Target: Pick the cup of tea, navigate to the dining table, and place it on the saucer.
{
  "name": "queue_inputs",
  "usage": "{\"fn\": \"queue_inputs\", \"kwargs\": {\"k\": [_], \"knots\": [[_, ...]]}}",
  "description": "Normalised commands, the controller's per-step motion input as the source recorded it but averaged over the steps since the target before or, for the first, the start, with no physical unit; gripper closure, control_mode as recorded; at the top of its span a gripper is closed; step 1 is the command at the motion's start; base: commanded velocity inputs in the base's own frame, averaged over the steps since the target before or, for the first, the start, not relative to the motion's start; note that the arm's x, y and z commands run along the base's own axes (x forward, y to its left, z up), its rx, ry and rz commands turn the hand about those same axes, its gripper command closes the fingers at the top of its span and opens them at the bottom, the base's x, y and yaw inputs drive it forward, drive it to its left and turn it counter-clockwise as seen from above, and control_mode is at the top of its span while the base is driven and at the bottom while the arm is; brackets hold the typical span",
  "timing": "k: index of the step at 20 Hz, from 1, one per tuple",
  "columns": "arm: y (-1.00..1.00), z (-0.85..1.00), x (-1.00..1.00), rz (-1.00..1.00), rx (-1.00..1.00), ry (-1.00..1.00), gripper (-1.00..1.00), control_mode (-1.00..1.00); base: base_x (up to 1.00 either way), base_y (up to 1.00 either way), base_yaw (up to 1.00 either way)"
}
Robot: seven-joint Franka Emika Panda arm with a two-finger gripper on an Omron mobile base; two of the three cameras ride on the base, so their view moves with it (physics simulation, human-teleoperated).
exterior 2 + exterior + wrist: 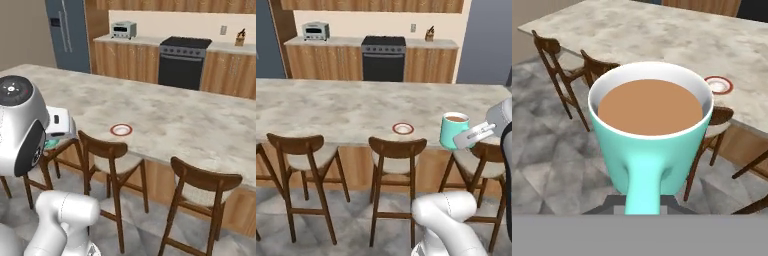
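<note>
One cup of tea (454,131) hangs in the air at the near edge of the dining table (346,107), upright, level with the stone top. It is a smooth teal mug with a white inner rim, filled almost to the brim with flat brown liquid; in the hand view its handle (643,187) points straight back at the camera. The gripper (474,135) is closed on that handle, holding the cup up to the right of the saucer (403,128) and clear of it. One saucer, a small round white plate with a red rim, lies flat near the table's front edge. The tabletop is long, beige-grey marbled stone over a light wooden base. Two dark wooden stools (395,167) with curved backrests and pale seat pads show fully along the near side in the left base view. Grey stone tiles cover the floor (557,150).
</note>
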Motion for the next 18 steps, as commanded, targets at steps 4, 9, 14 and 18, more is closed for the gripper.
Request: {"fn": "queue_inputs", "kwargs": {"k": [4,9,14,18], "knots": [[0.0,0.0,0.0,0.0,0.0,0.0,1.0,1.0,1.0,0.53,-0.31],[0.0,0.0,0.0,0.0,0.0,0.0,1.0,1.0,0.98,0.31,-0.31],[0.0,0.0,0.0,0.0,0.0,0.0,1.0,1.0,0.88,0.28,-0.25],[0.0,0.0,0.0,0.0,0.0,0.0,1.0,1.0,0.82,0.34,-0.15]]}}
